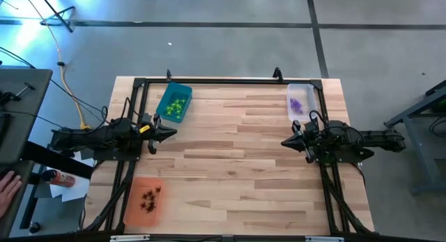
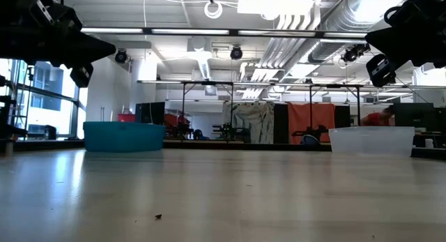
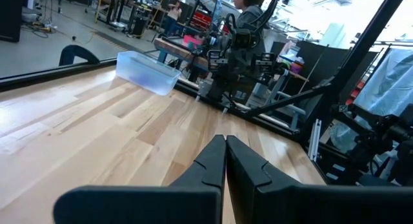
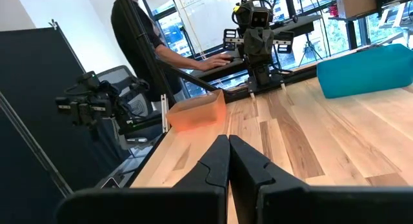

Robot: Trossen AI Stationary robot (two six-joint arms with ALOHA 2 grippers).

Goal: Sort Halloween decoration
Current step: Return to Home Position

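- Halloween decoration (image 1: pixel 175 106) lies sorted by colour in three trays on my wooden table (image 1: pixel 237 172), as the high view shows.
- Its lime green pieces (image 1: pixel 173 109) sit in the teal tray (image 1: pixel 182 91), in the upper left part of the table top.
- Its purple pieces (image 1: pixel 297 106) sit in the clear tray (image 1: pixel 307 89), at the table's upper right corner.
- Its dark brown pieces (image 1: pixel 150 197) cluster in the orange tray (image 1: pixel 134 208), at the lower left corner.
- My left gripper (image 1: pixel 171 132) hangs at the left side of the table, between the teal tray and the orange tray, and it points toward the middle of the boards.
- The left wrist view shows its two fingers (image 3: pixel 210 162) pressed together with nothing between them.
- My right gripper (image 1: pixel 286 142) hangs at the right side, just below the clear tray in the high frame, and it points back toward the left one.
- The right wrist view shows its fingers (image 4: pixel 213 162) meeting tip to tip, holding nothing.
- The two grippers are well apart, and neither touches a tray.
- In the low view both arms sit up in the top corners of the frame, clear of the table surface.
- A small dark speck (image 2: pixel 158 216) lies on the boards near the bottom of the low view; I cannot tell what it is.
- A person's hand (image 1: pixel 7 190) shows at the lower left edge of the high view, off the table.
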